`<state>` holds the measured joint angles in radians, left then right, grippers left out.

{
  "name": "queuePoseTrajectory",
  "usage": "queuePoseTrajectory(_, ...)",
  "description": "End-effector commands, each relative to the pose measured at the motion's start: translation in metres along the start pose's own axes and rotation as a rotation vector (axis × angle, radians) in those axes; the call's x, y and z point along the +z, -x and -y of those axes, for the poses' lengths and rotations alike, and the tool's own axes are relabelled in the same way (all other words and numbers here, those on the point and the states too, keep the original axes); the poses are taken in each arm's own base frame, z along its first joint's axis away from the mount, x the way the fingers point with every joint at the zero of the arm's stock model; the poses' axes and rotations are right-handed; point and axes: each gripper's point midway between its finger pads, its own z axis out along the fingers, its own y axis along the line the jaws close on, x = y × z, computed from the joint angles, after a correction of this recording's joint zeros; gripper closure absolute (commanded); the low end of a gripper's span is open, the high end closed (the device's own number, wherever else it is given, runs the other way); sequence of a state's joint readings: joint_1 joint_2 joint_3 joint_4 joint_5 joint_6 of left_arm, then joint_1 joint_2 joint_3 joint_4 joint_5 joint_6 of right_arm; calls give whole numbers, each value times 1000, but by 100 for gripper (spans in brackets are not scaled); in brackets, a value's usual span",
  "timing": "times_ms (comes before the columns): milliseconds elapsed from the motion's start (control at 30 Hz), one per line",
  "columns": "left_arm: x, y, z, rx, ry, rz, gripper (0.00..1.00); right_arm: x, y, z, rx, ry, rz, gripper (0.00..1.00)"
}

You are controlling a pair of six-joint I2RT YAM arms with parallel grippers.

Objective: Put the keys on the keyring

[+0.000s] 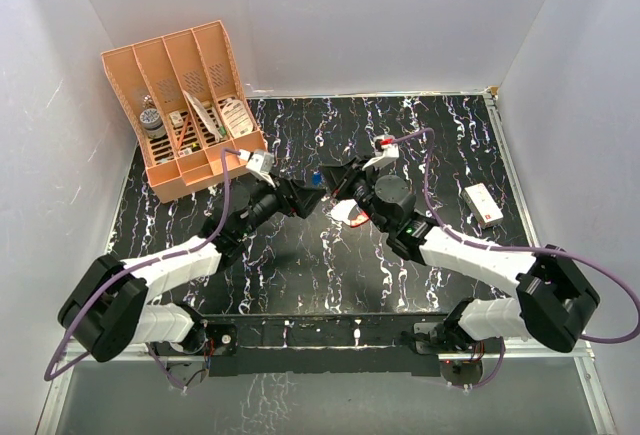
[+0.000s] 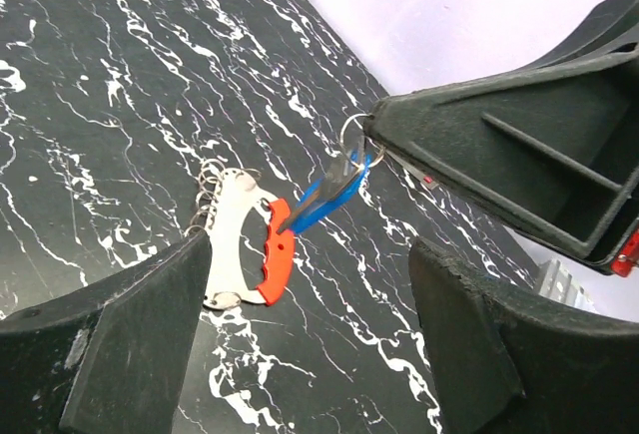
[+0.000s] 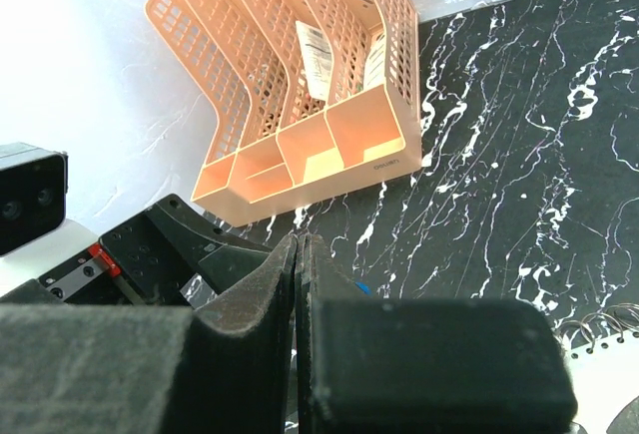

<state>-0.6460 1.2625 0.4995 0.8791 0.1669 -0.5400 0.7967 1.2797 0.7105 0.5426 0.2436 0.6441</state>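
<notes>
Black marble table (image 2: 100, 105) has the keyring (image 2: 255, 249) lying flat, blue key (image 2: 329, 198) dangling right over it pinched in the right gripper (image 2: 374, 130), left gripper (image 1: 306, 198) spread wide nearby, so looks like nothing's threaded on yet.

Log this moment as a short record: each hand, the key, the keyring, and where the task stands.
left hand: open, empty, pointed at the key and keyring
right hand: shut on the key, gripping its metal ring
key: blue-headed, hanging from the right hand, well above the table, not touching the keyring
keyring: lying flat on the table, small wire rings on its pale side
task: key not yet on the keyring
</notes>
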Motion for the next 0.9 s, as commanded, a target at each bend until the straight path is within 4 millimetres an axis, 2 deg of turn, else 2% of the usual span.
queuePoseTrajectory(0, -2, 34, 10, 65, -3, 116, 22, -5, 29, -23, 38, 64, 74, 100)
queuePoseTrajectory(300, -15, 49, 34, -59, -113, 194, 20, -16, 32, -17, 9, 65, 96, 100)
queuePoseTrajectory(533, -16, 60, 39, -230, -223, 236, 20, -22, 31, -15, 8, 83, 97, 100)
queuePoseTrajectory(667, -12, 61, 43, -305, -291, 248, 21, -23, 31, -16, 17, 93, 98, 100)
queuePoseTrajectory(867, -8, 54, 38, -391, -327, 251, 23, -24, 34, -17, 30, 103, 116, 100)
